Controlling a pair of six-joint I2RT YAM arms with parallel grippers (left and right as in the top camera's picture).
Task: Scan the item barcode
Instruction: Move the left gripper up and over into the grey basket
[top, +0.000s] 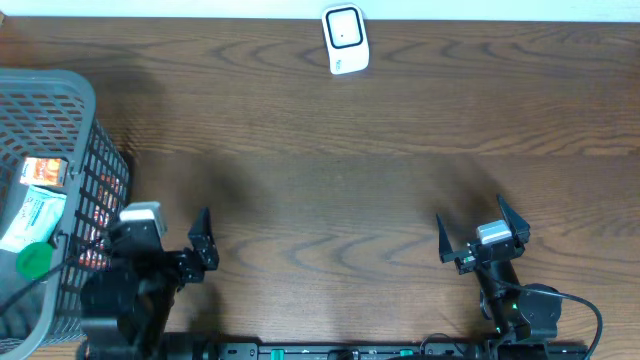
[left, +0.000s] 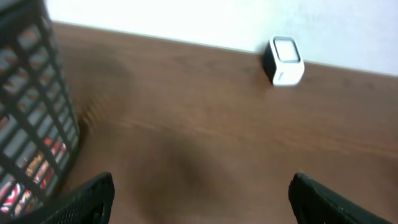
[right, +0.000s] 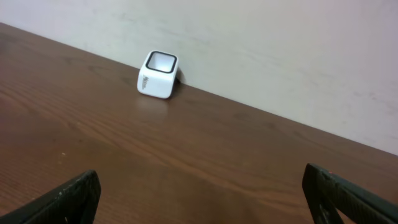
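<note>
Both the left gripper (left: 200, 190) and the right gripper (top: 470, 212) are wide open and hold nothing, and the small packs (top: 30, 218) to scan lie in the gray basket (top: 60, 80) at the near left, looking light and a bit squashy, so the orange box (top: 44, 172) is probably best pinched gently by its flat sides.

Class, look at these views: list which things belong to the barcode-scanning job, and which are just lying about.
Belongs to the job:
- white scanner
- basket holding packaged items
- left gripper and right gripper, both open and empty

Just there:
- wooden table
- white wall
</note>
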